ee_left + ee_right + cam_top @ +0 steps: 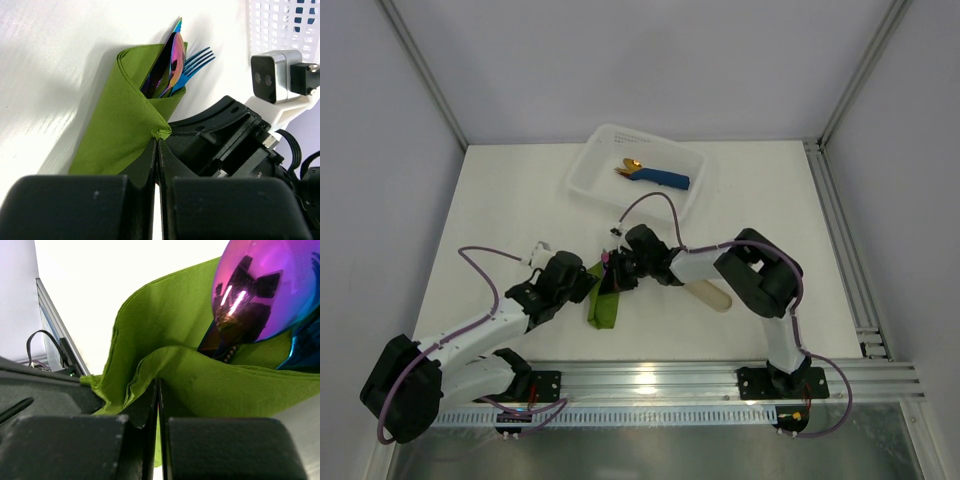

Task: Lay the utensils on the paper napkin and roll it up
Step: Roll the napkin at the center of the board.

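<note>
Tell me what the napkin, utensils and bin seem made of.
The napkin looks like thin matte paper, olive green, finely textured, folded. The utensils: probably polished metal, iridescent purple-blue, mirroring their surroundings. The bin: likely white plastic, moulded lattice wall.

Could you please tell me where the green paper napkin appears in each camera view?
Top external: paper napkin, just below and left of centre.
Left wrist: paper napkin, centre-left, running diagonally.
Right wrist: paper napkin, across the middle and right.
Shared landmark: the rainbow spoon sticking out of it, clear in both wrist views.
</note>
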Tool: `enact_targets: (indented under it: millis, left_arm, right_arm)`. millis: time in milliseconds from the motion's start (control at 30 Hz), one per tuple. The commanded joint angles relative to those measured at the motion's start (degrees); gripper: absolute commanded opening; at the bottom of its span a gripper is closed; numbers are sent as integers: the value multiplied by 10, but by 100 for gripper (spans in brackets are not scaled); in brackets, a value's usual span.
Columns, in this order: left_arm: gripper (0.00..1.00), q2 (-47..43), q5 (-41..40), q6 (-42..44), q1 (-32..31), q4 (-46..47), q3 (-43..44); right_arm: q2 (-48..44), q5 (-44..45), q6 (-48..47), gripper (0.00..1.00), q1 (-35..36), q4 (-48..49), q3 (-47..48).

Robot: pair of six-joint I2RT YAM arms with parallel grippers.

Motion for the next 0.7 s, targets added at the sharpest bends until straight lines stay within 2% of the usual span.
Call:
enact_targets:
  millis: [0,300,667]
  left_arm:
    - [0,-11,-21,11,-1,-1,0]
    - [0,-10,-21,12,-1,0,0]
    - [0,-11,-20,15,-2,-3,3]
  right_arm:
    - [-46,-2,-25,4,-1,-1,0]
    - [-58,-1,-47,4,-1,-33,1]
    - [-103,21,-55,4,23,-43,-52]
